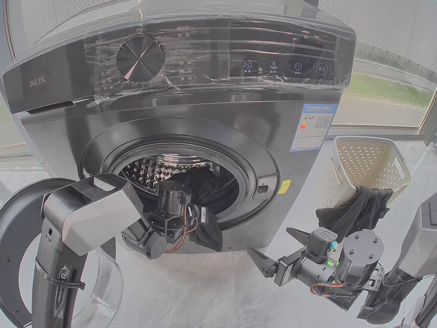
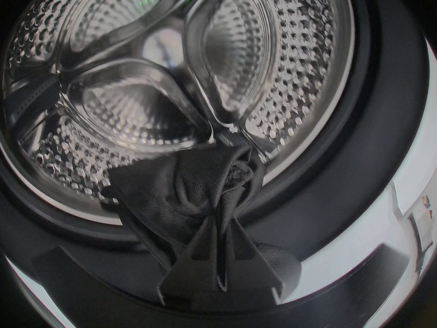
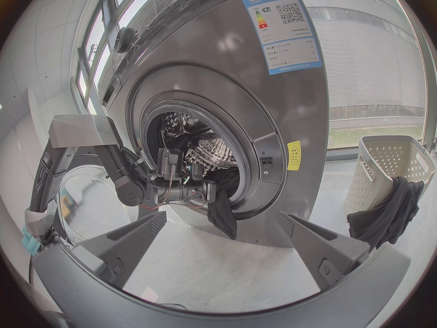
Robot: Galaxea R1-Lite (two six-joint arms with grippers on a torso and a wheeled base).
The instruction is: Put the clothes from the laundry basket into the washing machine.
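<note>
The grey washing machine (image 1: 191, 115) stands with its round door (image 1: 16, 233) swung open to the left. My left gripper (image 2: 223, 226) is at the lower rim of the opening, shut on a dark garment (image 2: 182, 192). Part of the garment (image 1: 207, 231) lies in the steel drum (image 2: 136, 92) and part hangs over the rim outside. My right gripper (image 1: 269, 241) hovers open and empty above the floor, between the machine and the laundry basket (image 1: 364, 160). A black garment (image 1: 357, 212) drapes over the basket's front rim; the same garment (image 3: 387, 210) and basket (image 3: 387, 160) show in the right wrist view.
The basket stands upright on the floor to the right of the machine, by the window. Bare grey floor (image 1: 218, 288) lies in front of the machine. The open door and my left arm (image 1: 91, 215) take up the space at front left.
</note>
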